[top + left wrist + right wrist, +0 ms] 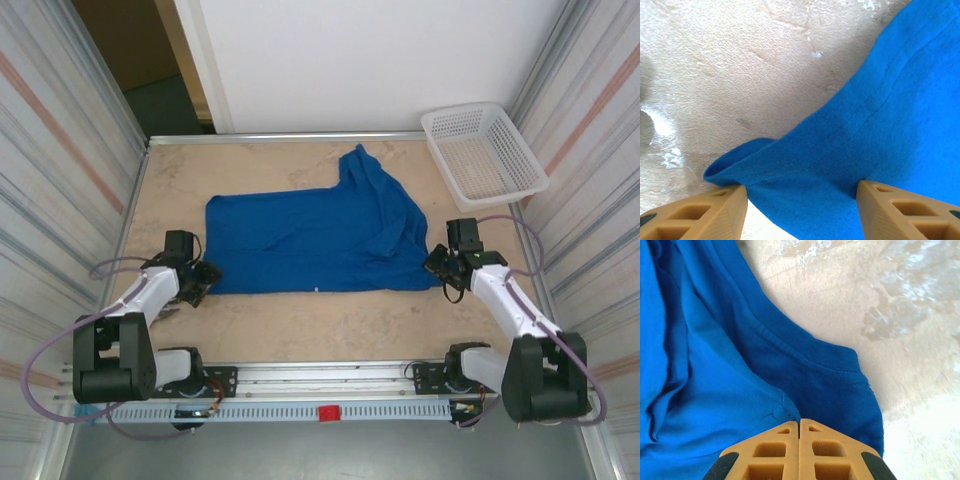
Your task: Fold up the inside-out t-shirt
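Observation:
The inside-out t-shirt [320, 240] is royal blue and lies spread across the middle of the table, with a sleeve bunched up toward the far right. My left gripper [195, 280] sits at the shirt's near left corner. In the left wrist view the left gripper [802, 200] is open, and the hemmed corner of the t-shirt [880, 115] lies between its tan fingers [715, 210]. My right gripper [445, 262] is at the shirt's near right edge. There the right gripper [799, 426] has its jaws pressed together, with the t-shirt [715, 365] puckered at the tips.
A white lattice basket [483, 155] stands at the far right corner. The beige table [330, 320] is bare in front of the shirt. Striped walls close in on both sides, and a metal rail runs along the near edge.

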